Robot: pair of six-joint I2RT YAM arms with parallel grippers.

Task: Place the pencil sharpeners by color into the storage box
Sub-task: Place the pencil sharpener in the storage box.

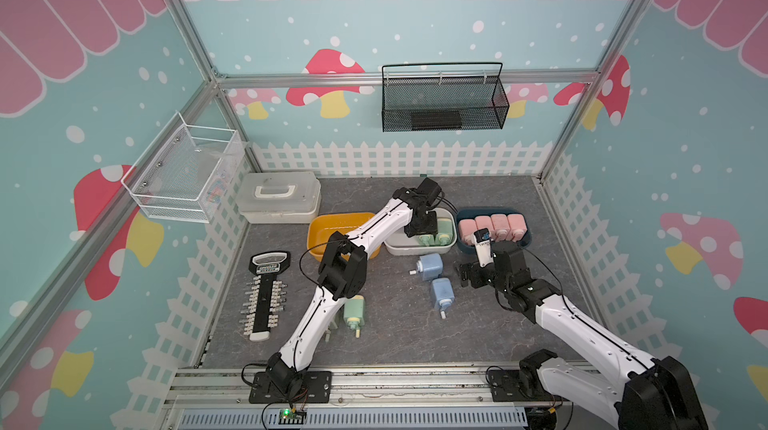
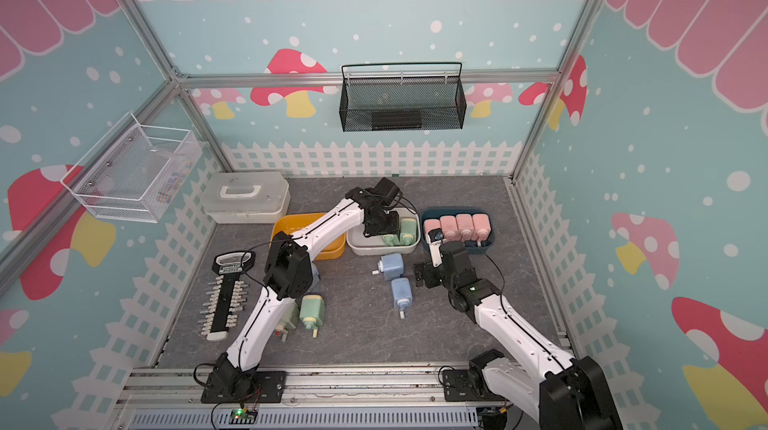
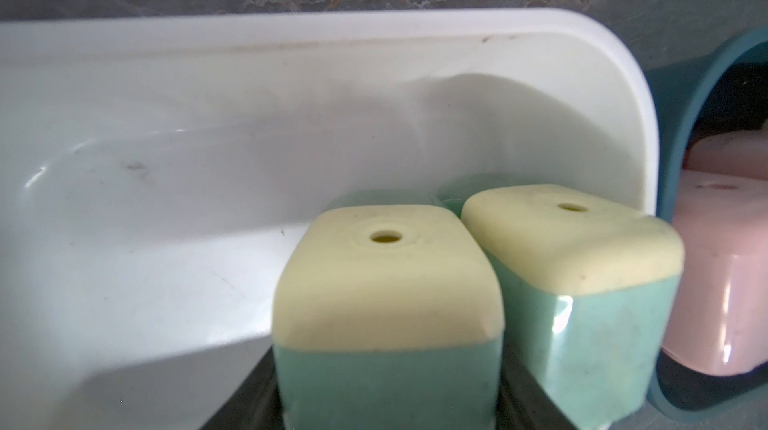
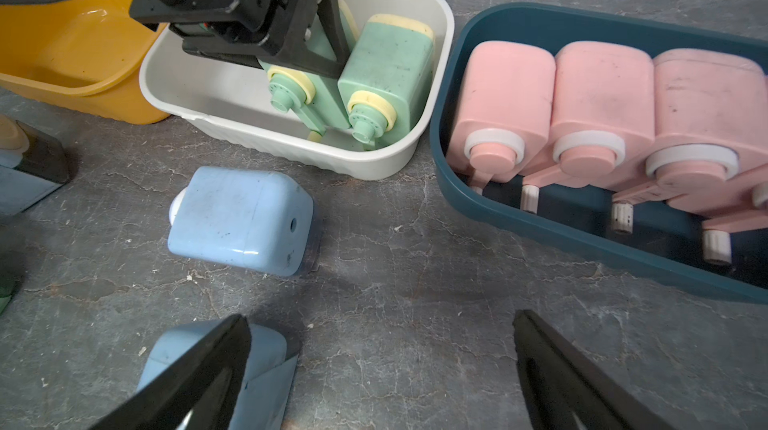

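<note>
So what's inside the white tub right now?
A green sharpener gripped by the left gripper, and a second green sharpener beside it, nearer the blue tray. The gripper and both sharpeners cover the floor beneath; nothing else shows.

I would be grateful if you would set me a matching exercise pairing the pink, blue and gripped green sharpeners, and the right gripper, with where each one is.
Things:
1. pink sharpeners
2. blue sharpeners
3. green sharpener between the left gripper jaws
4. right gripper

Places:
A. lying loose on the table
B. open over the table, holding nothing
C. in the white tub
D. in the dark blue tub

Pairs: 1-D, 2-A, 3-C, 4-B.
</note>
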